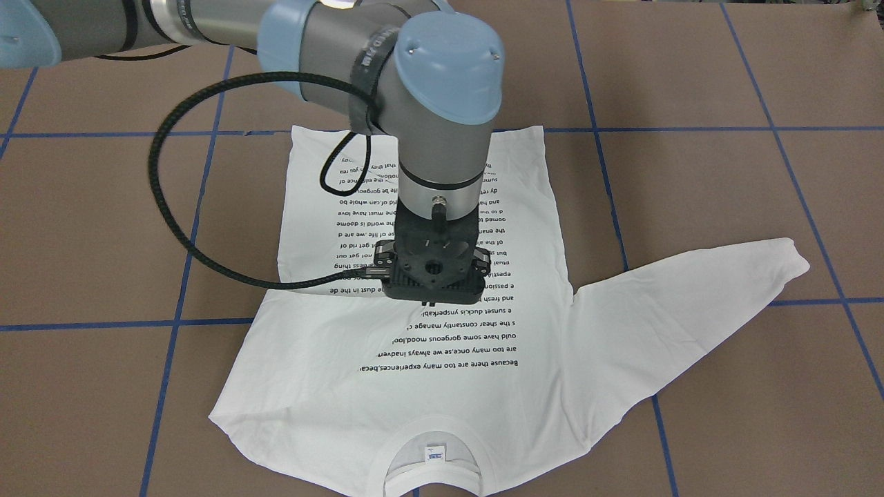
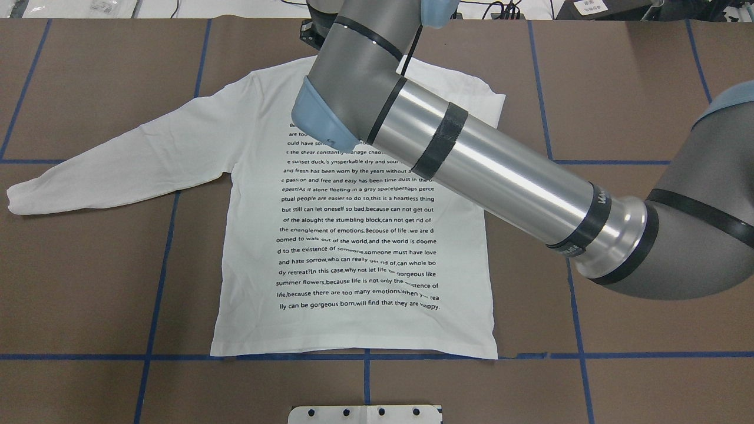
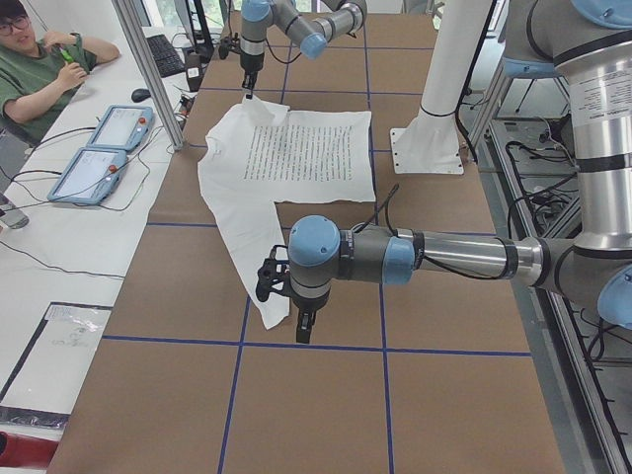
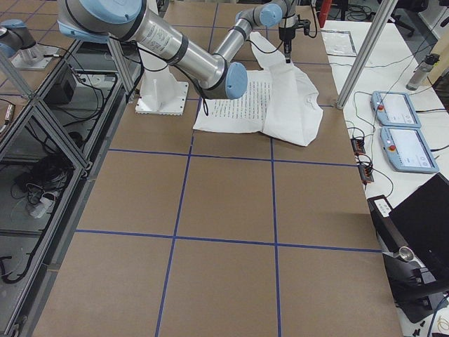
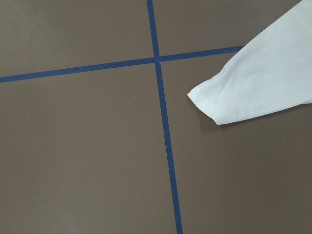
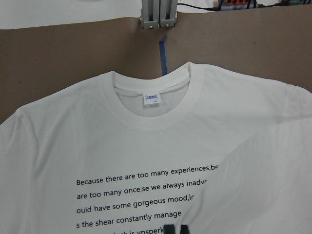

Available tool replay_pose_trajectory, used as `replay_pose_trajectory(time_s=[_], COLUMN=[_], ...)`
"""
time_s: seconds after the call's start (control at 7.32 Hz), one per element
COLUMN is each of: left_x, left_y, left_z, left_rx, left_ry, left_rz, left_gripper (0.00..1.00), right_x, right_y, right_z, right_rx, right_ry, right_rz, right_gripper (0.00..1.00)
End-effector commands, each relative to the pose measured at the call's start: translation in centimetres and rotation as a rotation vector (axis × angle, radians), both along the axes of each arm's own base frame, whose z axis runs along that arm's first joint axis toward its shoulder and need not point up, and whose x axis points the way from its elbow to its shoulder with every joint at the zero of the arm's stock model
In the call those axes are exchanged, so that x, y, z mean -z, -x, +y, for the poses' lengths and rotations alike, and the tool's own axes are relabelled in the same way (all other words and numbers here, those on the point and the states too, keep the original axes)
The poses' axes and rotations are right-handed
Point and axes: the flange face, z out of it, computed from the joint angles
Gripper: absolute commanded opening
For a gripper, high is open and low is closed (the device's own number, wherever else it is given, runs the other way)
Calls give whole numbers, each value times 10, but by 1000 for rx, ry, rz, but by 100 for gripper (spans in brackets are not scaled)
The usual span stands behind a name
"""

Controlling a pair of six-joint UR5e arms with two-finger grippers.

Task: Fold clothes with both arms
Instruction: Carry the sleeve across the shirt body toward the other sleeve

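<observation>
On the brown tabletop [image 2: 88, 282], mid-frame overhead, we see the white T-shirt [image 2: 353, 330] flat, print up. One sleeve [image 6: 273, 185] is held up over the chest, lower right in the right wrist view. The right end effector [image 6: 176, 230] there shows only its tips, closed on the sleeve. Rising with cloth snagged would undo the fold. The left end effector [image 3: 299, 331], its grip unreadable, hangs beside the other cuff [image 5: 214, 100] and could miss it.

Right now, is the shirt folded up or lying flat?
Mostly flat. The shirt lies spread printed side up, one sleeve stretched out, the other sleeve held up over its front.
</observation>
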Motion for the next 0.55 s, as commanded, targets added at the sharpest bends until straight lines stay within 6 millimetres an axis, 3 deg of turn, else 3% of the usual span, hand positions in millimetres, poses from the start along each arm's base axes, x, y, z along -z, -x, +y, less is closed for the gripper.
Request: replay_pose_trajectory(time_s=[0.0,0.27,0.41], left_x=[2,5,3], left_y=[0,0,0], left_z=[0,-1,-1], left_rx=[0,0,0], left_ry=[-5,-10,-7], left_rz=[0,-2,-2], left_gripper=[100,100,100], right_x=[-2,6,3], right_y=[66,98,106], right_z=[23,28,28], right_rx=[-51,-62,-67], right_ry=[3,-5,-13], right_rz=[-41,-18,-2], right_gripper=[0,0,19])
